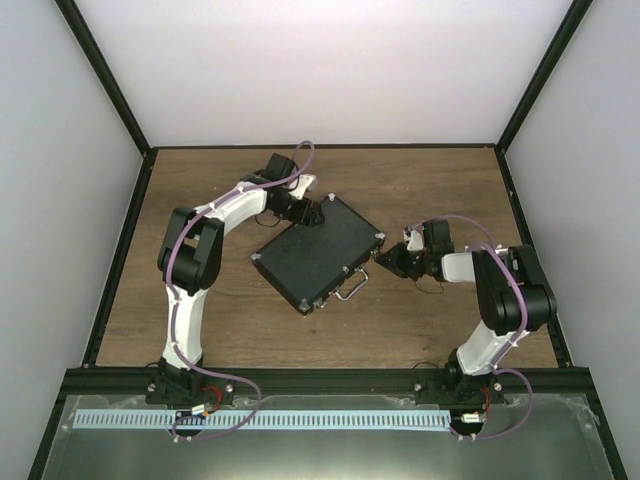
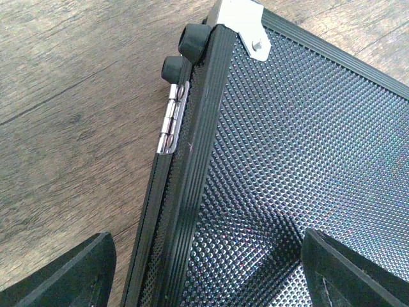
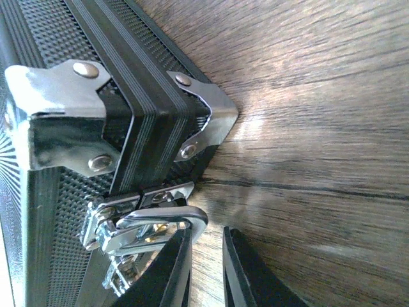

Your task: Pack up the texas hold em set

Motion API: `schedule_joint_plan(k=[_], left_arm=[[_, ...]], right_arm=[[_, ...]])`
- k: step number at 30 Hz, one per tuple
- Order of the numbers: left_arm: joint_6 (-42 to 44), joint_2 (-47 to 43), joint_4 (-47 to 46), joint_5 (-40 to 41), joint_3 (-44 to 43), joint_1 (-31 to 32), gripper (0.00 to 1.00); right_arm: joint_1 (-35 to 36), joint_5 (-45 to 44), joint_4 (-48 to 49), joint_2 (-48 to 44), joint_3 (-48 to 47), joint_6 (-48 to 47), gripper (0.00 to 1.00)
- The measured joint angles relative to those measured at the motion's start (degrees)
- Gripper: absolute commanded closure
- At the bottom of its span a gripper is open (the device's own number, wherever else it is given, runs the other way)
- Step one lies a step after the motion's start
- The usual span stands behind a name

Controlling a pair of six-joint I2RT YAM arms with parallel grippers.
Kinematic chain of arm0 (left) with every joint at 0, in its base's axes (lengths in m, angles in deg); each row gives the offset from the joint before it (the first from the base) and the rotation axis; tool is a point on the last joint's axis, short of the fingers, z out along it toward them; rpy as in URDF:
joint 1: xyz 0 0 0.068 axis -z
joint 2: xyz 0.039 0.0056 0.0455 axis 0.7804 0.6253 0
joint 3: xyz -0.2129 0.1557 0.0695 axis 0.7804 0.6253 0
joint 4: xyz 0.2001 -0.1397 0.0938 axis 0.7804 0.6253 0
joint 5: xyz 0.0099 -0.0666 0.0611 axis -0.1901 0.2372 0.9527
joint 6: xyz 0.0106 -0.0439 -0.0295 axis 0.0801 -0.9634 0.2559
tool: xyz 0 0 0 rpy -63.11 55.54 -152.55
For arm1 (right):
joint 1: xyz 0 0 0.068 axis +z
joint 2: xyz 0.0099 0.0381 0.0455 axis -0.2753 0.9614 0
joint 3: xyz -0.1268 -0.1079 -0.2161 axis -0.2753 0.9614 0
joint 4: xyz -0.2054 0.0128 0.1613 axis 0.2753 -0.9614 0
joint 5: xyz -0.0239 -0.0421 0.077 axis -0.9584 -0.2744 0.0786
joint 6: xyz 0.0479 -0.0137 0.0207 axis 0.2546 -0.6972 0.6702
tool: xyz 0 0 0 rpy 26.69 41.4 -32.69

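The black hinged case (image 1: 320, 255) lies shut and flat on the wooden table, its silver handle (image 1: 350, 290) facing the near side. My left gripper (image 1: 312, 215) is open at the case's far corner. In the left wrist view it (image 2: 208, 275) straddles the hinge edge (image 2: 171, 121), one finger over the lid (image 2: 287, 128). My right gripper (image 1: 385, 258) is at the case's right corner. In the right wrist view it (image 3: 208, 268) is nearly shut, empty, with one fingertip against the silver latch (image 3: 140, 220). Card decks, chips, discs and triangle are out of view.
A black frame rail (image 1: 320, 375) runs along the table's near edge by the arm bases. White walls stand on the left, right and far sides. Bare wood (image 1: 420, 190) surrounds the case.
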Motion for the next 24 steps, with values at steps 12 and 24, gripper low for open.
schedule_joint_plan(k=[12, 24], left_arm=[[0.0, 0.2, -0.1, -0.5, 0.0, 0.1, 0.21], [0.1, 0.4, -0.1, -1.3, 0.0, 0.1, 0.22]], right_arm=[[0.0, 1.5, 1.0, 2.2, -1.3, -0.4, 0.91], [-0.3, 2.7, 1.6, 4.1, -2.4, -0.6, 0.96]])
